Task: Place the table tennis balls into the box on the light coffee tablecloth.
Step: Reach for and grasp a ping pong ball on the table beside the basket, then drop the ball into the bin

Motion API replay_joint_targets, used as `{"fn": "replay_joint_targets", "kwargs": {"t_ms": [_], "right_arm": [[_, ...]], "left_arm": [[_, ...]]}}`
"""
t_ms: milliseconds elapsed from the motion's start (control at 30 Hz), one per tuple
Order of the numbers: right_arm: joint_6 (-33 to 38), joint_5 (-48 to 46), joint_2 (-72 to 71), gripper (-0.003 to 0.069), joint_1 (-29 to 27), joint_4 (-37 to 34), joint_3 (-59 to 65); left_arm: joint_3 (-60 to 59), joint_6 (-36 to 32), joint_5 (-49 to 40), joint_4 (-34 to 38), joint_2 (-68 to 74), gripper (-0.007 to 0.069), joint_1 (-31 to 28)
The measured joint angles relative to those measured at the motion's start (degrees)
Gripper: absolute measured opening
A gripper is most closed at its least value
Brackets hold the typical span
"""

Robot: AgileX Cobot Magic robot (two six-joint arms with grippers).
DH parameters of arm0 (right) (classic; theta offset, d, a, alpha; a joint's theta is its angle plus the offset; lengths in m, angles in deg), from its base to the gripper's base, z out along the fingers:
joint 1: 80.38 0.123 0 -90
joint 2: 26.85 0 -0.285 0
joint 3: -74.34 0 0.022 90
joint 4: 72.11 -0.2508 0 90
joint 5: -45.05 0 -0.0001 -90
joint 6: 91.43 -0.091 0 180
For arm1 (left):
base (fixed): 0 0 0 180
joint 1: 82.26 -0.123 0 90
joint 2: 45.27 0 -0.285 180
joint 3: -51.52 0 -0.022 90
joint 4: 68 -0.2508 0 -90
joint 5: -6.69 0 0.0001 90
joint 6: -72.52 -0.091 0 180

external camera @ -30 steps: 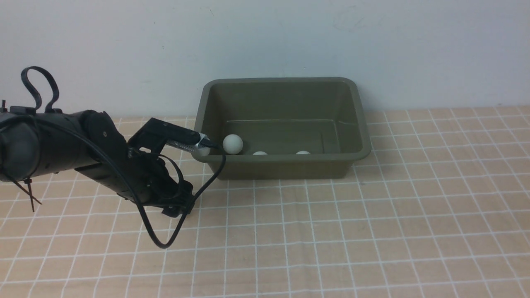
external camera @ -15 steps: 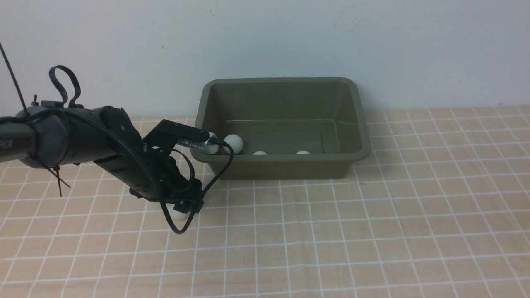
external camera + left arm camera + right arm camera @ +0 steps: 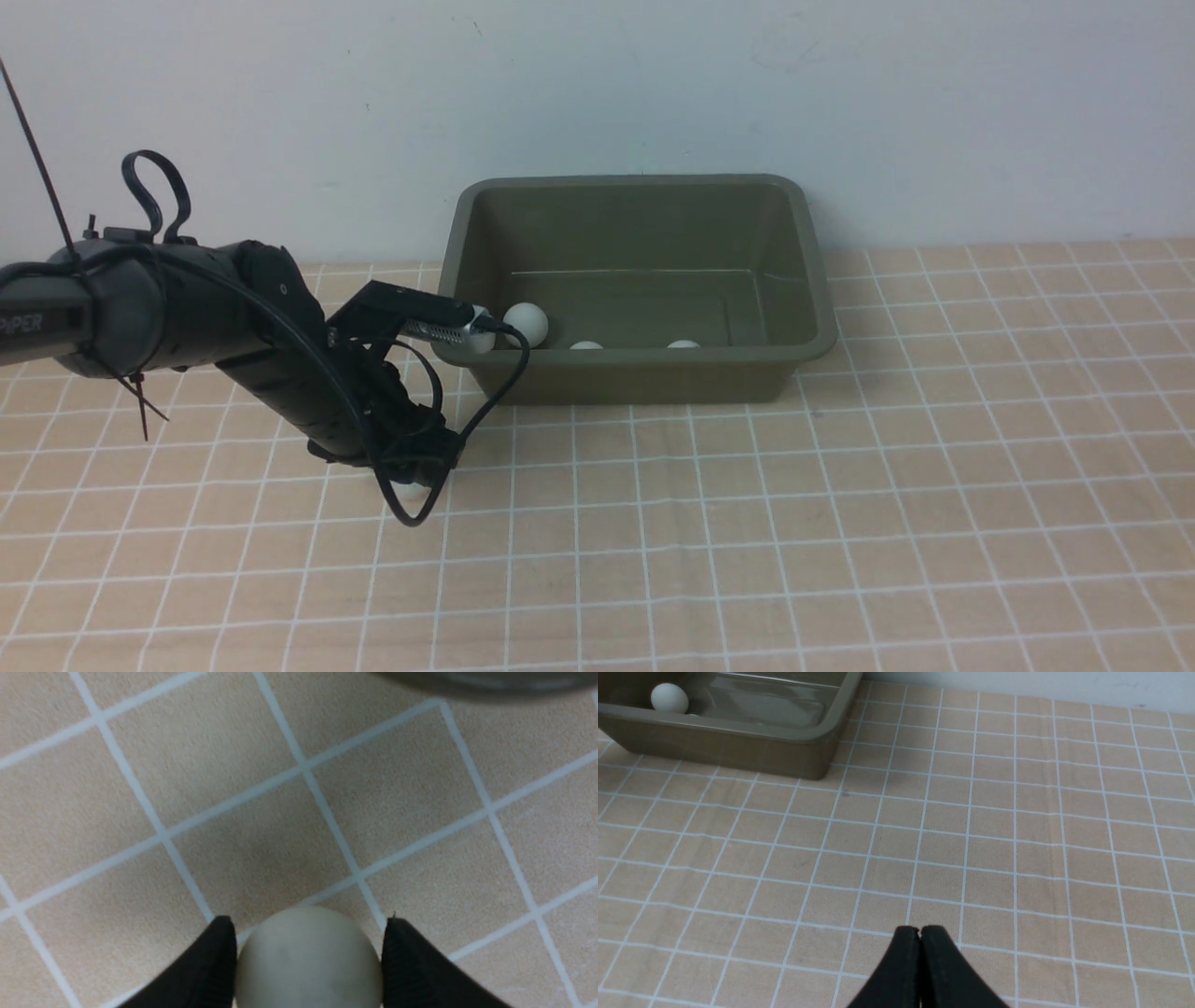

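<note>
Nearest, the right hand [image 3: 919, 928] hangs high over the peach-tan tablecloth [image 3: 840, 523], whose thin white lines form small squares and which covers the counter. Its two black fingers are pressed together tip to tip and hold nothing.

Farther in, on the robot's left, the left hand [image 3: 308, 921] points down at the cloth, near the box's near left corner. Its black fingers [image 3: 219, 961] stand partly apart with a small matte white table tennis ball [image 3: 308, 961] between them. One finger lies against each side of the ball, so it is gripped. From the front only the ball's lower edge peeks out under the hand, right at the cloth; I cannot tell whether it touches. A black cable [image 3: 485, 392] loops beside the hand.

Beyond stands the rectangular dark olive-grey plastic box [image 3: 644, 383] with rounded corners and a flared rim, on the cloth before the pale wall [image 3: 597, 84]. Three more white balls lie inside it. The first ball [image 3: 526, 325] is plainly seen toward the left end. A second ball [image 3: 586, 345] and a third ball [image 3: 683, 344] show only their tops above the near wall.
</note>
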Motion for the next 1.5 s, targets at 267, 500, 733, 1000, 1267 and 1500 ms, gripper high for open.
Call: {"fn": "replay_joint_targets", "kwargs": {"t_ms": [267, 500, 733, 1000, 1267, 1500], "right_arm": [[0.0, 0.0, 0.0, -0.0019, 0.0, 0.0, 0.0], [0.0, 0.0, 0.0, -0.0019, 0.0, 0.0, 0.0], [0.0, 0.0, 0.0, -0.0019, 0.0, 0.0, 0.0], [0.3, 0.0, 0.0, -0.0019, 0.0, 0.0, 0.0], [0.5, 0.0, 0.0, -0.0019, 0.0, -0.2, 0.0], [0.9, -0.1, 0.0, -0.0019, 0.0, -2.6, 0.0]], "left_arm": [[4.9, 0.1, -16.4, -1.4, 0.0, 0.0319, 0.0], [20.2, -2.0, -34.9, 0.3, 0.0, 0.0319, 0.0], [34.0, -3.2, -33.1, 7.0, 0.0, 0.0319, 0.0], [35.3, -4.2, -14.0, 16.8, 3.6, 0.0319, 0.1], [35.3, -11.3, -7.4, 24.4, 12.6, 0.0319, 2.7], [35.3, -13.7, -3.3, 25.3, 15.5, 0.036, 4.6]]}}
